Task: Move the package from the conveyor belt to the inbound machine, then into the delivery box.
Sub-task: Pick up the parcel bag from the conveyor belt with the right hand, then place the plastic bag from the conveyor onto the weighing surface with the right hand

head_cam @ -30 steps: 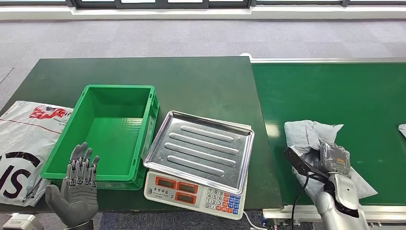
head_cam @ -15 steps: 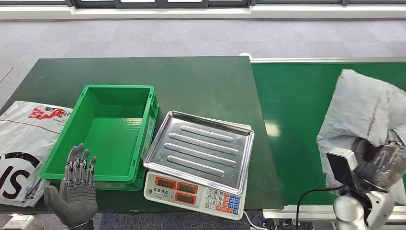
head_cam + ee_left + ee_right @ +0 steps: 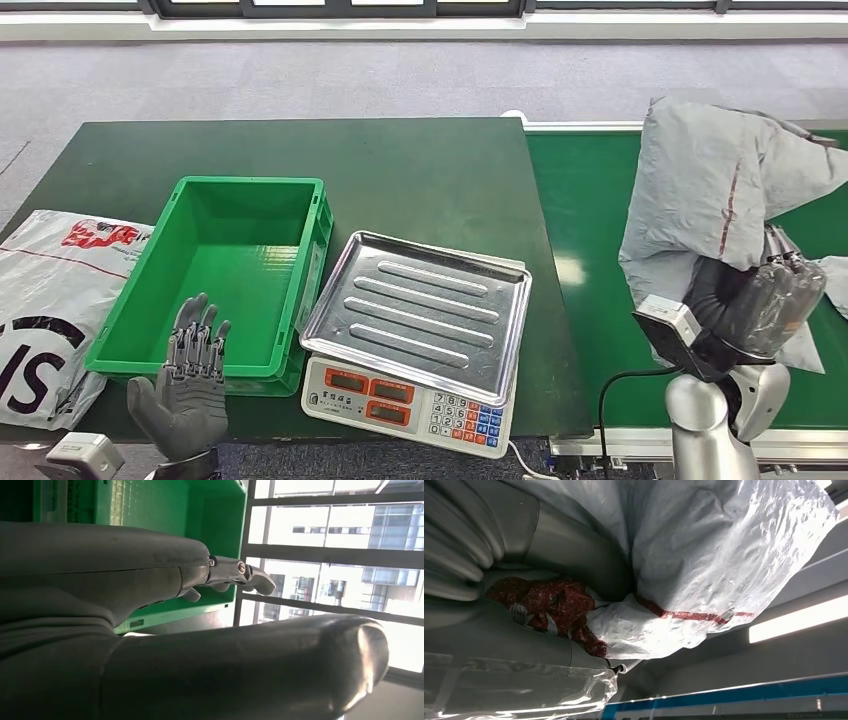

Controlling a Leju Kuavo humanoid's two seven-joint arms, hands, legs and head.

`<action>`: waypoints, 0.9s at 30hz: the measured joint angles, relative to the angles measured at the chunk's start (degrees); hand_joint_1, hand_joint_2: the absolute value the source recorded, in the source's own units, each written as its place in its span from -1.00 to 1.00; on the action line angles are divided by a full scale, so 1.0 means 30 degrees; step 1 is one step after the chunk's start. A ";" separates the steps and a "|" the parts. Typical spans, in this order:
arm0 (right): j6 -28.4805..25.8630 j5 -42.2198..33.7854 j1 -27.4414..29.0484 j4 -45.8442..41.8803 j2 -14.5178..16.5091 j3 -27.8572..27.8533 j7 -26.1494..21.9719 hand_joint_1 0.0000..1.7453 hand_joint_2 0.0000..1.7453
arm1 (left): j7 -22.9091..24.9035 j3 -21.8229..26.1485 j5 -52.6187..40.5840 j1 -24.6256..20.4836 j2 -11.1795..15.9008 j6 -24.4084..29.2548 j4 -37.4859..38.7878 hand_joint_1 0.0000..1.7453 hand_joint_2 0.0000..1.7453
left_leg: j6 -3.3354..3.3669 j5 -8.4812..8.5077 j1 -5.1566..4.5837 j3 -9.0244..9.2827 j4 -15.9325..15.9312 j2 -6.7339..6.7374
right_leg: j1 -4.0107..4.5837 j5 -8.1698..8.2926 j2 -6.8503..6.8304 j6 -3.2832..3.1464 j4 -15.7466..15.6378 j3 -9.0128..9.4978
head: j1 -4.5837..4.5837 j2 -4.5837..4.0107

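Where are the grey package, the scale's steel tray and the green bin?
grey package [image 3: 715,185], head view, on its crumpled upper face, gripped from below by the right hand [image 3: 760,305].
steel tray [image 3: 420,312], head view, on its ribbed centre.
green bin [image 3: 232,268], head view, on its bare floor.

My right hand [image 3: 499,580] grips the package [image 3: 724,555], a crinkled white-grey plastic mailer with a red stripe and a bunched red-printed patch pressed against the thumb. I see clear plastic film [image 3: 524,690] over the grey hand cover. Past the bag there's a lit ceiling strip [image 3: 799,620] and a blue band [image 3: 749,695].
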 joint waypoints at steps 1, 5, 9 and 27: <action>0.0075 0.0024 -0.0031 0.0002 0.0004 0.0115 -0.0071 1.00 1.00 | 0.0000 -0.0048 0.0002 -0.0019 0.0046 -0.0002 0.0062 -1.00 -1.00 | 0.0000 -0.0001 -0.0001 -0.0008 0.0000 0.0000 | -0.0001 0.0000 0.0001 0.0001 0.0000 -0.0004 | 0.0000 0.0000; 0.0659 0.0210 -0.0683 0.0482 0.0048 0.0926 -0.0410 1.00 1.00 | 0.0000 -0.0255 0.0119 -0.0272 0.0213 -0.0109 0.0385 -1.00 -1.00 | 0.0001 -0.0003 -0.0002 -0.0034 0.0000 0.0026 | -0.0003 0.0004 0.0009 0.0000 0.0000 -0.0030 | 0.0000 0.0000; 0.1460 -0.0104 -0.1952 0.2367 0.0308 0.2289 -0.0503 1.00 1.00 | -0.0015 -0.0612 0.0255 -0.0853 0.0326 -0.0226 0.0910 -1.00 -1.00 | 0.0001 0.0027 -0.0001 -0.0020 0.0002 0.0026 | 0.0000 0.0030 0.0008 -0.0001 0.0000 -0.0035 | 0.0000 0.0000; 0.2752 -0.1217 -0.4050 0.6451 0.2550 0.6412 -0.1336 1.00 1.00 | 0.0029 -0.1066 0.0230 -0.1921 0.0588 -0.0259 0.2040 -1.00 -1.00 | -0.0012 0.0055 0.0011 -0.0064 -0.0002 -0.0015 | 0.0007 0.0035 -0.0017 -0.0008 0.0010 -0.0071 | 0.0000 0.0000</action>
